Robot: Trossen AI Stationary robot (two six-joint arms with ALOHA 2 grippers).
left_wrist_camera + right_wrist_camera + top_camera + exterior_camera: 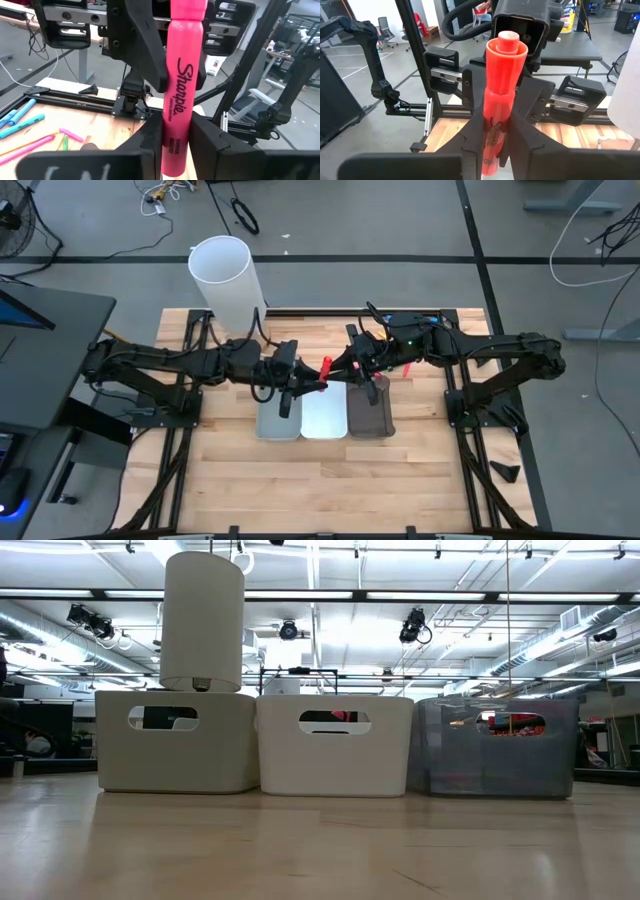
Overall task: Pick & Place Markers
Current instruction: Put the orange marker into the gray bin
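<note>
One pink-red marker [181, 85] stands about upright in the air above the three trays, held between my two grippers, which face each other. My left gripper [176, 150] is shut on its lower part. My right gripper [496, 140] is shut on it a little higher. From above, the marker [326, 367] shows between the left gripper [303, 380] and the right gripper [347, 368]. More markers [22, 120] in blue, pink and yellow lie flat on the table on the right arm's side. The low view shows neither gripper. My left gripper pinches the marker's lower part [173, 142], below the printed name, between its two fingers. The fingers come level from the table's left and lie across the marker. The marker stands upright, clear of the trays. My right gripper pinches the marker's barrel [494, 131] between its two fingers, higher up than the left gripper's hold. Its fingers come about level from the table's right and lie across the marker. The marker's top end [507, 42] sticks up above the fingers.
Three trays stand side by side under the grippers: light grey [277, 420], white [323, 416] and dark see-through [370, 414]. A tall white cylinder [228, 280] stands at the back left. The arms' frames flank the wooden table [300, 490].
</note>
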